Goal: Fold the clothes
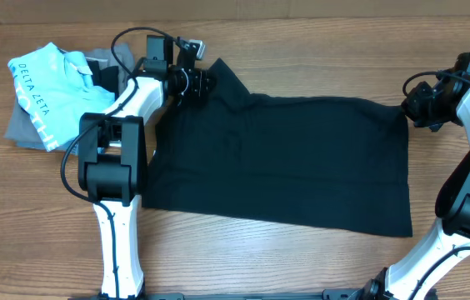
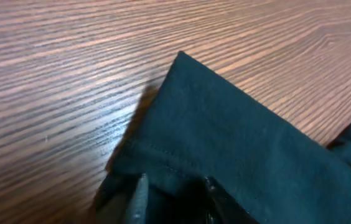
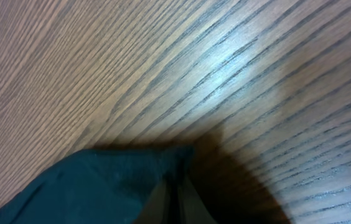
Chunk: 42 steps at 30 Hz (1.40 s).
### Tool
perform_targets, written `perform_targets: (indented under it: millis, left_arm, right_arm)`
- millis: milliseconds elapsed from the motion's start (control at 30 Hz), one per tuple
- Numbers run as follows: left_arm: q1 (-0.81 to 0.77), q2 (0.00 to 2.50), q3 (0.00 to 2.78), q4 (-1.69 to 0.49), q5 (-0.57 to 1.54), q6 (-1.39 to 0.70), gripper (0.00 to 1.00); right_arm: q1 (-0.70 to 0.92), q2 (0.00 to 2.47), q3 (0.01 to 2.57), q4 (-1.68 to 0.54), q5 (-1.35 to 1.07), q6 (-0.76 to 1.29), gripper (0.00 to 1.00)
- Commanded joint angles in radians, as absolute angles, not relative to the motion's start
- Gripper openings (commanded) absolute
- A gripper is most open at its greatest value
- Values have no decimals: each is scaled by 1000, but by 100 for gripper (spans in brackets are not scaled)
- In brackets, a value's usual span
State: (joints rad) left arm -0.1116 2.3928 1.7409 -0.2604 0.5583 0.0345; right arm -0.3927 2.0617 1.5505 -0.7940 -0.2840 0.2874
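The black garment lies spread flat across the middle of the wooden table, with one corner sticking up at the back left. My left gripper is at that back left corner. In the left wrist view its fingers are closing on a bunched fold of the black cloth, and the corner's stitched hem pokes out past them. My right gripper is at the garment's back right corner. In the right wrist view its fingers are pressed together on the edge of the cloth. No white neck label shows.
A light blue shirt with white lettering lies on grey folded garments at the back left, just beyond the left arm. Bare wood table shows in front of the garment and behind it.
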Motion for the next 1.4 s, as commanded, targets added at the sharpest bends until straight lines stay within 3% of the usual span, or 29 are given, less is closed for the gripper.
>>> perform_targets:
  millis: [0,100,433,467,533,667,1200,1367]
  left_arm:
    - [-117,2403,1758,-254,619,21,11]
    - [-117,2402,1770,-257,632,9,4]
    - [-109,2318,1790,-269,630,-12,4]
    - [-109,2306,1790,-278,606,-12,13]
    - [-109,2301,1790,-288,571,-12,45]
    - [-109,2325,1789,-292,528,-12,59]
    - [-120,2435,1789,-202,480,-8,57]
    - [-125,2435,1789,-155,593,-20,33]
  right_arm:
    - [-396,2037,1569,-790,-289,287,4]
    - [-396,2037,1569,-791,-289,284,4]
    - [-396,2037,1569,-791,-289,284,4]
    - [-396,2037,1569,-791,-289,284,4]
    - [-396,2037,1569,-792,-289,284,4]
    - [-394,2037,1569,-792,-289,284,4]
    - [-394,2037,1568,-818,-289,284,4]
    - [-394,2037,1568,-826,-289,284,4]
